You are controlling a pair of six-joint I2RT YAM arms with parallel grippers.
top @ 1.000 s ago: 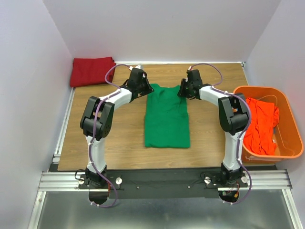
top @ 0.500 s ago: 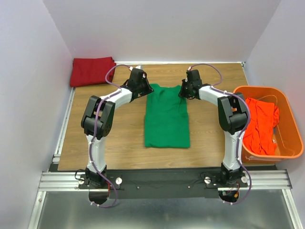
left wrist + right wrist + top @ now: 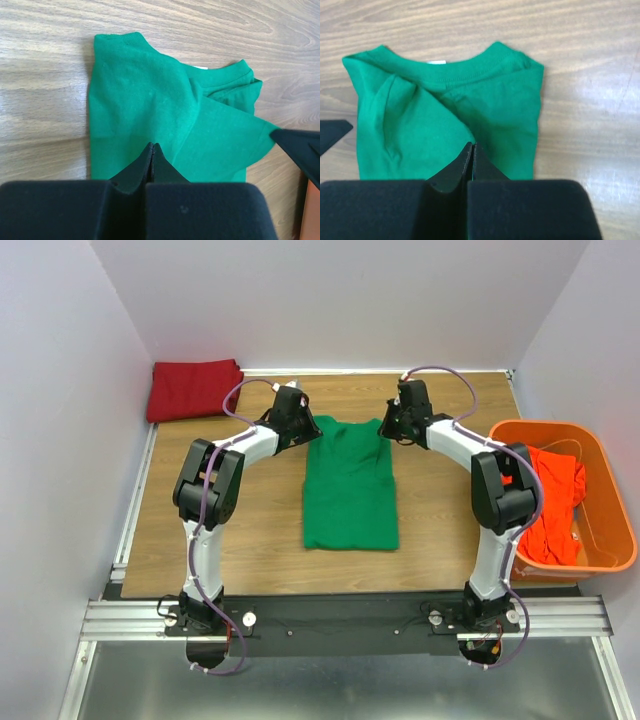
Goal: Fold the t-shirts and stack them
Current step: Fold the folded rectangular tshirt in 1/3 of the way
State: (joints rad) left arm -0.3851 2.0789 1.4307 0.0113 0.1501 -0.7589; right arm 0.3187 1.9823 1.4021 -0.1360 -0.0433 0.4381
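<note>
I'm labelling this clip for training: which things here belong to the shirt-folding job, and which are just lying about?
Job: green t-shirt, dark red t-shirt, orange-red t-shirt.
Lying about: orange plastic basket, wooden table.

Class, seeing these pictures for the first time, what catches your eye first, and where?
A bright green t-shirt lies folded narrow in the middle of the wooden table, the left gripper and right gripper shut over its collar end. On the right an orange basket holds an orange-red t-shirt; a dark red t-shirt sits folded in the far left corner.
</note>
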